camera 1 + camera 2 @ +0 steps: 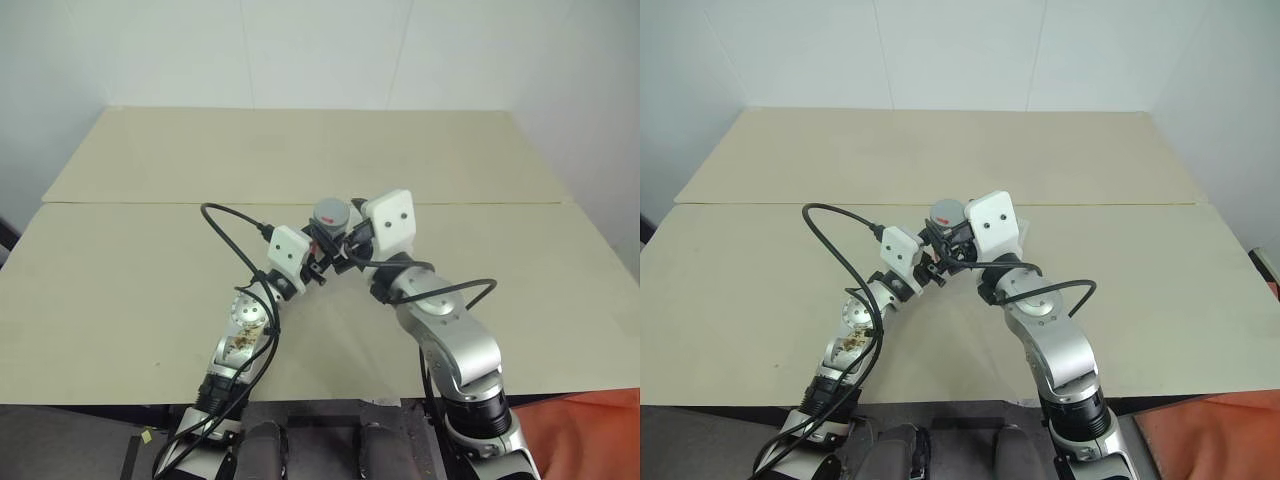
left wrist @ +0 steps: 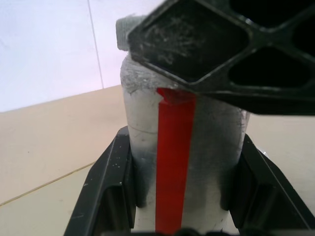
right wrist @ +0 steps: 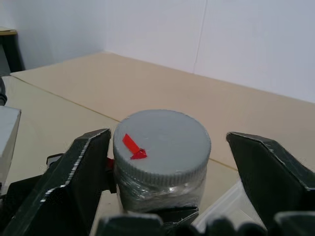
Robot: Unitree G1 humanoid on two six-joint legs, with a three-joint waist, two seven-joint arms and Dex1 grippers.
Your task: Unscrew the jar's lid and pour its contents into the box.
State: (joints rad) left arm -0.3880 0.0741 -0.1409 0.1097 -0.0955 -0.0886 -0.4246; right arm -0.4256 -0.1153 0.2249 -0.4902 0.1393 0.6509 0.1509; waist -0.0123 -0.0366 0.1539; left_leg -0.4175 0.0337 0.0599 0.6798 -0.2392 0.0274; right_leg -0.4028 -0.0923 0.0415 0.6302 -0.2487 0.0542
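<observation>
Above the middle of the pale desk (image 1: 150, 300), between the two arms, the jar (image 2: 182, 147) is held upright and off the surface – the left pincer (image 2: 184, 196) is pinching it by the body, one black finger pressed against each side, with the red strip of the label running straight up between them. The grey lid (image 3: 162, 140) is on top of the jar, its ribbed edge level and a small red arrow-shaped mark near the rim. The right pincer (image 3: 197, 162) comes in from the other side with its fingers (image 3: 74, 182) set around the lid: one finger is touching or just beside the lid's edge, while the other stands apart from it with desk showing in the gap, so the pincer is spread wide but not fully and not clamped on the lid. In the left wrist view one right finger crosses in front of the lid at the top of the jar. In the head views the lid shows as a grey disc (image 1: 330, 212) between the two white wrist housings. A corner of the clear box (image 3: 224, 206) shows on the desk just below and beside the jar – what the jar holds cannot be made out
</observation>
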